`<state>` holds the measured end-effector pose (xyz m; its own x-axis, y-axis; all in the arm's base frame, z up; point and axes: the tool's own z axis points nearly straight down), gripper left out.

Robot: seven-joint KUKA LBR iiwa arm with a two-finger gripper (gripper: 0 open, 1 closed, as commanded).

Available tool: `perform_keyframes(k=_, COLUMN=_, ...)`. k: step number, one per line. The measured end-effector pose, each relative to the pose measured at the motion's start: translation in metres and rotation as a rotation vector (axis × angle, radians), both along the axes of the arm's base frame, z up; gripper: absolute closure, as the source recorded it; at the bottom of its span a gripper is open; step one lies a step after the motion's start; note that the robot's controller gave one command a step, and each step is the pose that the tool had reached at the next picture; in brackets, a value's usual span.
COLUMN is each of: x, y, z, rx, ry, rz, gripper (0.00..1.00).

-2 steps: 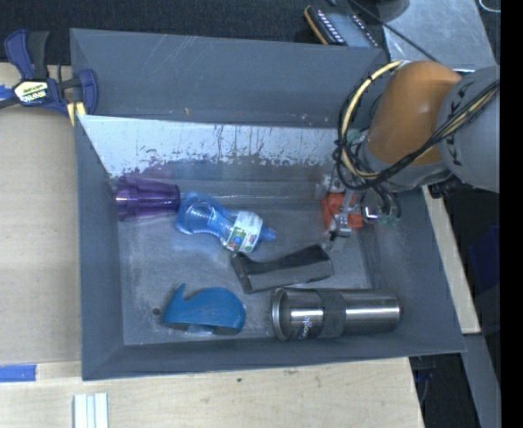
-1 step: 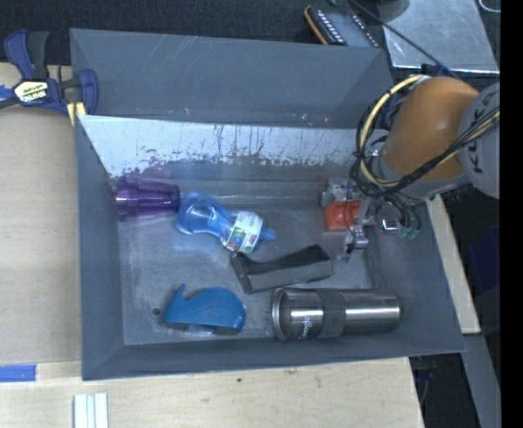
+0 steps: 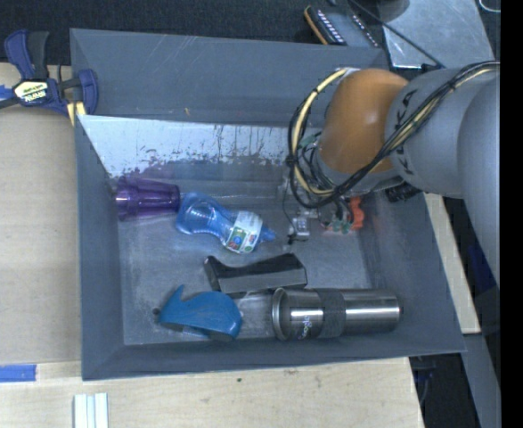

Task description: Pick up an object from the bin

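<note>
While the gripper (image 3: pixel 298 227) hung right of centre, just beside the right end of the blue bottle (image 3: pixel 215 222), its grip state could not be told. A good pick probably meant shifting left and closing squarely across the bottle's body.

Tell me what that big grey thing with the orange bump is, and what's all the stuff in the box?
That is a robot arm, grey with an orange cover, reaching in from the right. The camera looks down from above, a little to one side. At the arm's end is its gripper, a hand for picking things up. It hangs over the grey metal bin, beside a clear blue plastic bottle. Also inside are a see-through purple cup, a flat black wedge, a blue plastic piece and a silver-and-black metal flask lying on its side. I can't tell whether it holds anything.
</note>
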<state>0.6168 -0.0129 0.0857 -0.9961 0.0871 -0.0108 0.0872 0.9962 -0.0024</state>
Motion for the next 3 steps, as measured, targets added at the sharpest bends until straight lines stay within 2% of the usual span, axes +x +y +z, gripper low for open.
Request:
perform_keyframes(k=1, x=0.008, y=-0.045, z=-0.012, rx=0.014, ry=0.0, rz=0.04, gripper=0.0)
perform_keyframes(k=2, x=0.01, y=-0.068, z=-0.015, rx=0.015, ry=0.002, rz=0.048, gripper=0.0)
perform_keyframes(k=3, x=0.01, y=0.008, z=-0.015, rx=0.016, ry=0.002, rz=-0.025, gripper=0.0)
